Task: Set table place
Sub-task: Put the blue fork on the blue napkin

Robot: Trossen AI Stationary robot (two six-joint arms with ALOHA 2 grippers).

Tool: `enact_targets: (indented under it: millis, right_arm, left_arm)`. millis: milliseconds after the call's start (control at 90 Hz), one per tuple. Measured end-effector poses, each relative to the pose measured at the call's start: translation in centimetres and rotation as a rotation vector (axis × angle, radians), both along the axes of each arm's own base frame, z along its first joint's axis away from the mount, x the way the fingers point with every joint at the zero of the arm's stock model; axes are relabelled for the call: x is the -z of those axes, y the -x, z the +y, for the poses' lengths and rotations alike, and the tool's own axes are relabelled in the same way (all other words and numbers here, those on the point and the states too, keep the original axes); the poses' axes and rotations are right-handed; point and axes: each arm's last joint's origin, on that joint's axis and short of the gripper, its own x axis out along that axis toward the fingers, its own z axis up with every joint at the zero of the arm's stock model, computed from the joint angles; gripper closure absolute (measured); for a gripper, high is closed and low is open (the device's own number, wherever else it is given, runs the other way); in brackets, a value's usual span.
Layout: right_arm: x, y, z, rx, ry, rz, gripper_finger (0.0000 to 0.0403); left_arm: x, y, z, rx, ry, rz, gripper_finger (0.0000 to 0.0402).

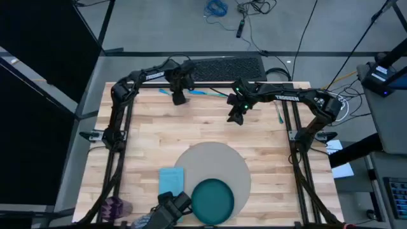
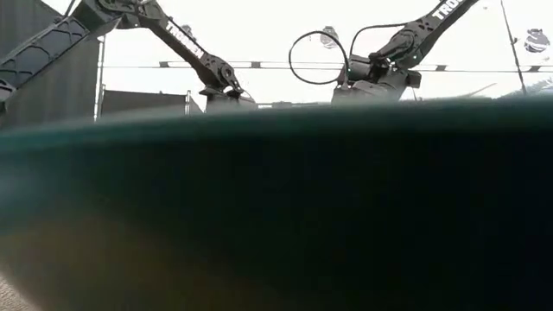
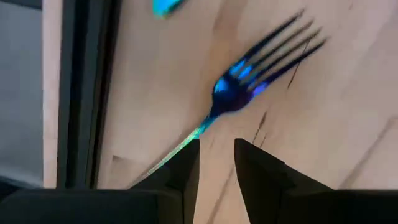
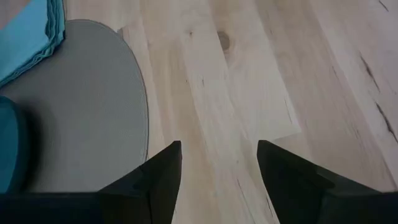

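The left tool (image 3: 214, 168) is held nearly closed, gripping nothing, just above the handle of the fork (image 3: 249, 74) lying at the worktop's (image 1: 152, 127) far edge. The fork is judged light, stiff and slippery, best pinched mid-handle. The right tool (image 4: 217, 168) hangs wide open and empty near the grey mat (image 4: 81, 118). The high and right wrist views show napkin (image 1: 171, 180), plate (image 1: 212, 200) and mat together.

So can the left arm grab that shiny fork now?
Probably yes. The left gripper hangs right over the fork handle on the table, fingers narrowly parted around it, nothing in between.
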Motion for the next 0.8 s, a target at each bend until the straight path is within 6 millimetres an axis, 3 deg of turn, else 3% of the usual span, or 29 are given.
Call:
enact_targets:
  millis: [444,800]
  right_arm:
    - [0.0,-0.1,0.1,-0.009,0.004,-0.001,0.0209]
    - [0.0,-0.3,0.5,-0.022,0.004,-0.001,0.0209]
  left_arm:
    - [0.5,-0.2,0.5,0.022,-0.015,-0.026,0.0316]
    - [3.1,-0.4,0.8,0.006,0.029,0.029,0.0316]
